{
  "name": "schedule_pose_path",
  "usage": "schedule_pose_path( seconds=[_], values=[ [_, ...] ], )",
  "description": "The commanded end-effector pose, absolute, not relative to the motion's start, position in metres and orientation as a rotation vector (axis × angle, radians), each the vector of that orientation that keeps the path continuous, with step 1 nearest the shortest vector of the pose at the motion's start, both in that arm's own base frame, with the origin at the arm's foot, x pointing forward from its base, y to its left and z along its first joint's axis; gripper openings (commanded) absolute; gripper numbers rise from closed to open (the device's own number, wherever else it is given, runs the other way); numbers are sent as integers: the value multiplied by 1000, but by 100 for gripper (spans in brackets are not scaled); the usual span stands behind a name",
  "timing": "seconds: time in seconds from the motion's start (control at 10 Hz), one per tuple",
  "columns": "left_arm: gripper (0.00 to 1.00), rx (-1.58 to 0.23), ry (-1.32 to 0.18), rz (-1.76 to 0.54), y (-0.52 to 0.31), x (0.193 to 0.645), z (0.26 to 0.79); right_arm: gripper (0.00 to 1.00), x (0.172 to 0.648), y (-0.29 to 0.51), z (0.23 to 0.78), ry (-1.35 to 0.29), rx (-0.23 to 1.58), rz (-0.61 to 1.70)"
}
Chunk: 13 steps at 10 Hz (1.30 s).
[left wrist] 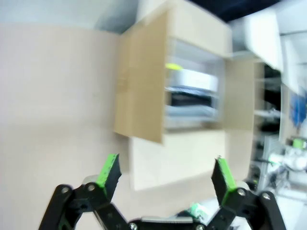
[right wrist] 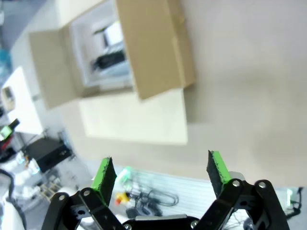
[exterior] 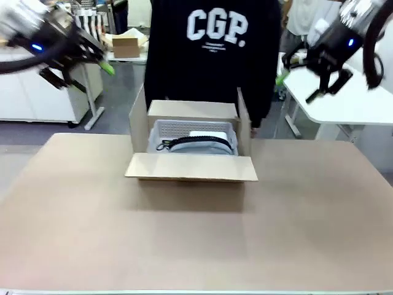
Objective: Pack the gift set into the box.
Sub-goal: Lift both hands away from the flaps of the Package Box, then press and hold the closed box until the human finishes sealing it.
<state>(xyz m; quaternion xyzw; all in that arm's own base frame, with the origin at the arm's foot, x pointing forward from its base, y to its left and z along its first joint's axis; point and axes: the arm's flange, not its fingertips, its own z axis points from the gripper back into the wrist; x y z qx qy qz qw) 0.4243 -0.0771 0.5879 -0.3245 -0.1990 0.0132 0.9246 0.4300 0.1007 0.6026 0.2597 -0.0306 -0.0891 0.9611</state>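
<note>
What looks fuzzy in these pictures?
Front view: the left hand is streaky and blurred, the right hand a little soft, the box fairly sharp. Left wrist view: the box is smeared sideways. Right wrist view: the box is only slightly soft.

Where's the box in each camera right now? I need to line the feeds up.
Front view: the box sits mid-table at picture centre, flaps open.
Left wrist view: the box is in the upper middle, turned sideways.
Right wrist view: the box runs from upper left to centre.
Shared landmark: the grey basket holding a black item inside the box.
</note>
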Motion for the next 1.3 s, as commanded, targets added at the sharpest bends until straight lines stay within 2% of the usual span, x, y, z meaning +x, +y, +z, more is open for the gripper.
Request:
schedule_pose_path(
  seconds=[0.0,0.1,0.3,0.4,0.5,0.6,1.2],
  values=[
    [100,-956,-332,-128,-41,389,579,100,404,69,594,49,716,-100],
    [100,-1068,-302,-133,-24,383,574,100,389,45,592,76,846,-73],
    [100,-1273,-170,-62,12,401,534,100,371,-19,563,-15,1173,-170],
    [100,-1350,-135,-31,29,412,512,100,372,-33,545,-31,1240,-242],
    [100,-1318,-128,59,42,428,496,100,389,-26,528,-70,1143,-414],
    [100,-1313,-218,-75,20,381,534,100,370,-26,566,-12,1140,-202],
    [100,-1313,-218,-75,20,381,534,100,370,-26,566,-12,1140,-202]
  ],
)
